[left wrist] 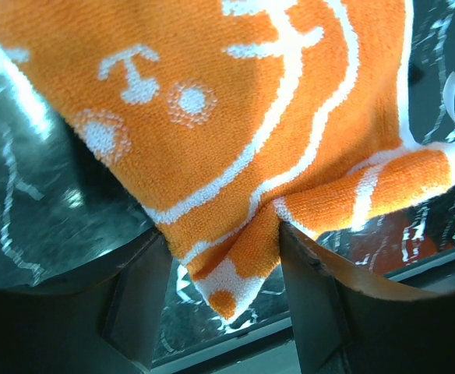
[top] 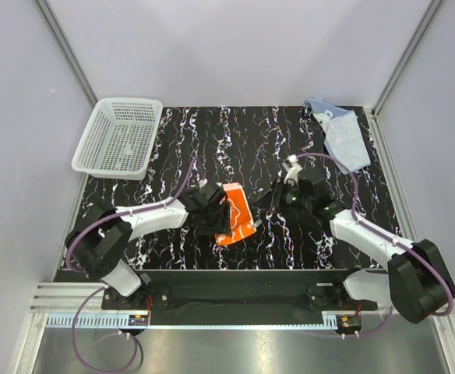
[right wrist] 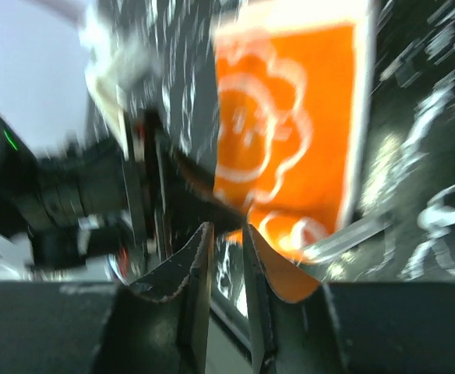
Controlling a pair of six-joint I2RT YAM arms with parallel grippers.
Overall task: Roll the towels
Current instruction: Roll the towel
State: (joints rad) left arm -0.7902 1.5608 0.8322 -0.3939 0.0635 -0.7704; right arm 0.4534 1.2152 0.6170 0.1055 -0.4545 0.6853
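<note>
1. Locate the orange towel near the middle of the black table, just in front of both arms. Its white cartoon prints face up.
2. Check the left gripper. Its jaws stand spread, and one corner of the orange towel lies between them, touching the right-hand finger.
3. Check the right gripper. Its fingers are pressed almost together with only a thin gap, and you see no cloth between them. Its wrist view is blurred.
4. From above, confirm that the right gripper sits near the orange towel's right edge, apart from it.
5. Find the blue towel crumpled at the far right corner, well apart from both grippers.
6. Find the white basket at the far left corner.
</note>
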